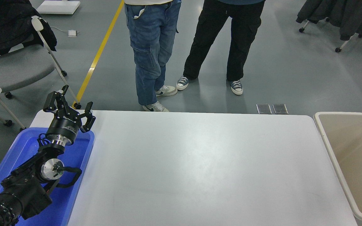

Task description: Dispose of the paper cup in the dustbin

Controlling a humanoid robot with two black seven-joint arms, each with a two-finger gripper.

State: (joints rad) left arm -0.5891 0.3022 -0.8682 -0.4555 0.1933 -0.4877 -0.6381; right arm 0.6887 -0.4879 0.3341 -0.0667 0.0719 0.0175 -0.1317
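Observation:
The beige dustbin [331, 150] stands past the table's right edge, and its visible inside looks bare. The paper cup is out of view. My left gripper [69, 105] is parked open and empty at the lower left, above the blue tray [71, 201]. My right arm and gripper are out of view.
The white table [200, 166] fills the middle. Two people stand at its far side, one in blue jeans [151, 53], one in black trousers [222, 40]. A grey chair [14, 66] stands at the far left.

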